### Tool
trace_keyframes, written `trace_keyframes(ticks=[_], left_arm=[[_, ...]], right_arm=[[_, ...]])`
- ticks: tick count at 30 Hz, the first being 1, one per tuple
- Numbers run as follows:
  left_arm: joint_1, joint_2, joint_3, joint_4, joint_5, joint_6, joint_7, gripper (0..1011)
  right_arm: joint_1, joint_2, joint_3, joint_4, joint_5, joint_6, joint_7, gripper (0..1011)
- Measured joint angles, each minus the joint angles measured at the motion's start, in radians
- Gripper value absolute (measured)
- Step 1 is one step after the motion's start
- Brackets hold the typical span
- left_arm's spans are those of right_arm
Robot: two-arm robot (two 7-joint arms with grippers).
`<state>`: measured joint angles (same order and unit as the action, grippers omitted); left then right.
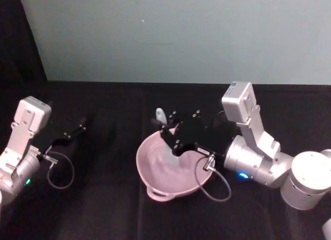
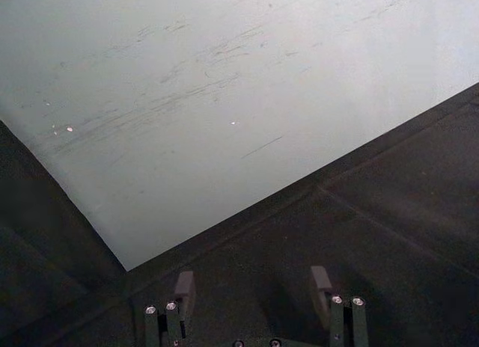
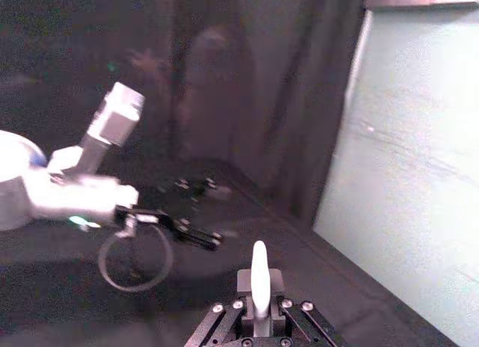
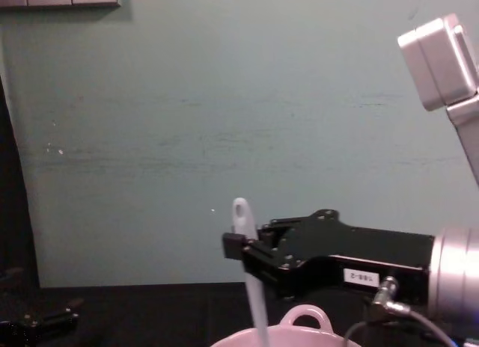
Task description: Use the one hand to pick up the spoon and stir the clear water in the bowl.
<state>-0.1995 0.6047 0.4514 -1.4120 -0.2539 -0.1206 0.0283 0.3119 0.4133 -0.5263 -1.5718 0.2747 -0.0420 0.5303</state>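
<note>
Black tabletop (image 1: 103,209) beneath pale pink bowl (image 1: 155,173); right gripper (image 4: 238,250) tight on slim, near-upright white spoon (image 4: 254,302); left gripper (image 2: 253,287) spread.

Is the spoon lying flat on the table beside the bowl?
No: in the chest view the right gripper holds the spoon upright, its handle end up and its lower part going down into the bowl.

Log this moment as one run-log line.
right gripper: shut on spoon, spoon upright in bowl | left gripper: open, parked at left
</note>
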Motion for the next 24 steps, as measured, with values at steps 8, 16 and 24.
trace_keyframes(ticks=[8, 16, 24], left_arm=[[0.000, 0.000, 0.000, 0.000, 0.000, 0.000, 0.000, 1005], [0.000, 0.000, 0.000, 0.000, 0.000, 0.000, 0.000, 1005], [0.000, 0.000, 0.000, 0.000, 0.000, 0.000, 0.000, 1005]], right_arm=[[0.011, -0.043, -0.008, 0.049, 0.101, -0.026, 0.064, 116], [0.033, -0.076, 0.001, 0.115, 0.184, -0.039, 0.083, 116], [0.054, -0.079, 0.024, 0.169, 0.211, -0.042, 0.052, 116]])
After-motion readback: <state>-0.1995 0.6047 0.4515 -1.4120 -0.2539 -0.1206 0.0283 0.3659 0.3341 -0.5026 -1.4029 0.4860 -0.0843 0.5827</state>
